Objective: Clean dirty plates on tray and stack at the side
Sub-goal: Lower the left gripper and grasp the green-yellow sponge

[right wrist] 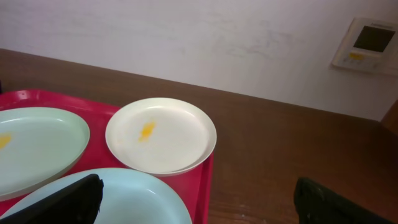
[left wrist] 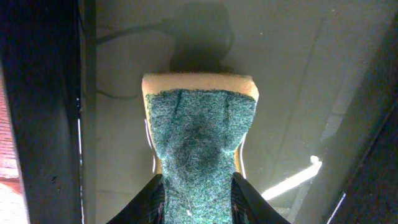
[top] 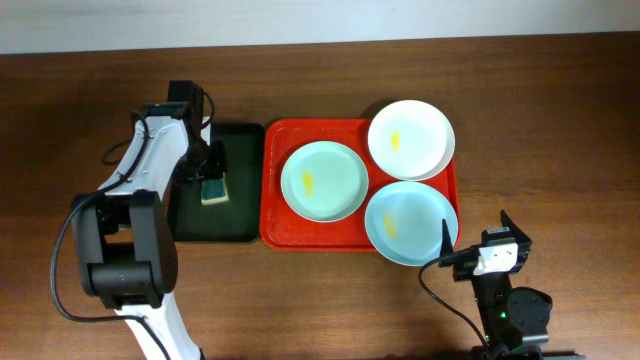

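The red tray (top: 275, 160) holds three plates, each with a yellow smear: a pale green one (top: 323, 180) at left, a white one (top: 411, 139) at back right and a pale blue one (top: 410, 222) at front right. My left gripper (top: 213, 178) is over the dark green tray (top: 240, 215), shut on a green and yellow sponge (left wrist: 199, 140). My right gripper (top: 478, 252) is open and empty, at the front right just off the red tray (right wrist: 205, 180). Its view shows the white plate (right wrist: 160, 135), the green plate (right wrist: 34, 146) and the blue plate (right wrist: 134, 199).
The dark green tray lies left of the red tray, touching it. Brown wooden table (top: 560, 130) surrounds both. A white wall with a small control panel (right wrist: 367, 43) shows in the right wrist view.
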Robot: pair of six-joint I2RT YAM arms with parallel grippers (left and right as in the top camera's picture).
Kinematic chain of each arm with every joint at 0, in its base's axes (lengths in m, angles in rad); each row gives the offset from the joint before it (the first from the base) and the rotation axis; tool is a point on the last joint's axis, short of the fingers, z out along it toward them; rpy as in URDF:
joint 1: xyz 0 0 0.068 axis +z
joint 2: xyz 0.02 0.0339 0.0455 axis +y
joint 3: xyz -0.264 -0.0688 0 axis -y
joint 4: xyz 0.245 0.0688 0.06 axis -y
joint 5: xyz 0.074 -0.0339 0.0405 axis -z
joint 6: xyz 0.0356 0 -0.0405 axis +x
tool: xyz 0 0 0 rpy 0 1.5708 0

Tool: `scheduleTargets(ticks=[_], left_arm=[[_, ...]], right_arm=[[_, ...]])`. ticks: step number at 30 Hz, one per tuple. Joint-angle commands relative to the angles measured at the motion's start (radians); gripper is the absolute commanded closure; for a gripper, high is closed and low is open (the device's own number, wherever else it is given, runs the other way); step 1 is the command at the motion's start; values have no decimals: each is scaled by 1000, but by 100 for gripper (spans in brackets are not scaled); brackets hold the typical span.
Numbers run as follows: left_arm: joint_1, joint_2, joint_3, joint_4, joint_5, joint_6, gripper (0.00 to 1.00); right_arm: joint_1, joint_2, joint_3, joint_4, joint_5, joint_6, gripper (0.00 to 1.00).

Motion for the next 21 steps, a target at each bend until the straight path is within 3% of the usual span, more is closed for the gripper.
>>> scheduleTargets(ticks=[1, 13, 21], left_arm=[[-2, 11, 3, 4, -13, 5, 68], [-2, 11, -5, 14, -13, 5, 67], [-2, 11, -87, 98, -13, 5, 67]], right_arm=[[-6, 0, -5, -5, 16, -3, 1], [-6, 0, -5, -5, 16, -3, 2], [-6, 0, -5, -5, 16, -3, 1]])
